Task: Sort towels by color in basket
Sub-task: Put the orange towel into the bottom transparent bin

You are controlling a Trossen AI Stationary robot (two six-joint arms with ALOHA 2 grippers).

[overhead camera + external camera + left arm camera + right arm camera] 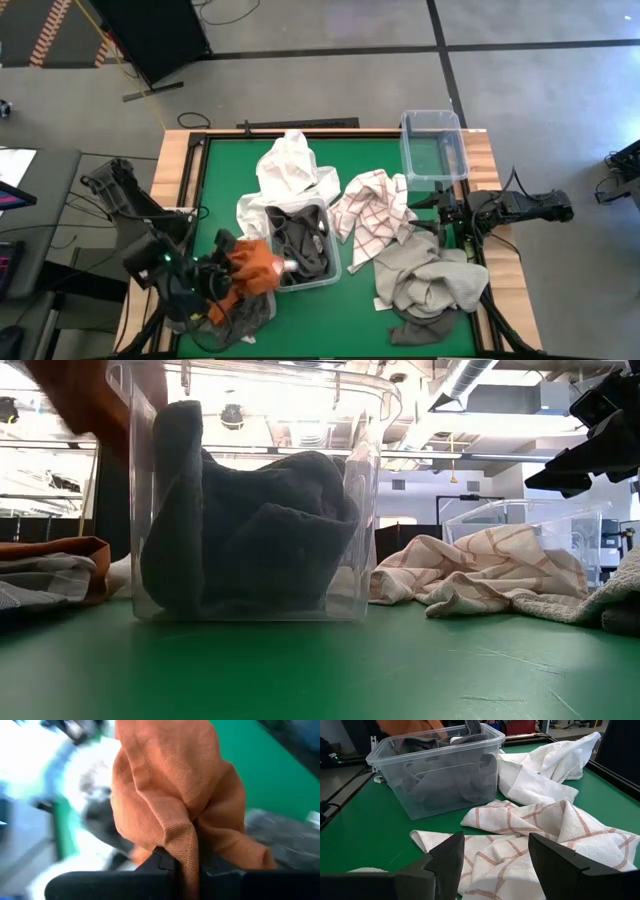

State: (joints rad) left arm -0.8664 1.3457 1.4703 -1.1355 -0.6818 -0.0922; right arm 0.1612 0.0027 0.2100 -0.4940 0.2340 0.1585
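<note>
Green counter (pixel 220 200) lower left: left end effector (pixel 181 865) clamped on rust towel (pixel 252 265); lifting step, next carry to a bin. Right end effector (pixel 495 855) waits, apart.

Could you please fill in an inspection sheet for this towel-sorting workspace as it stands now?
Surface: green table top, mostly covered with cloths.
Job's things: dark grey towels in the clear plastic bin; white towel behind it; red-checked white towel and beige-grey towel on the right; second clear bin looks empty.
Clutter: nothing seen.
Grippers: left gripper shut on the rust orange towel; right gripper open above the checked towel.
Cables: loose cables on the floor.
Surroundings: grey floor, dark stand.
</note>
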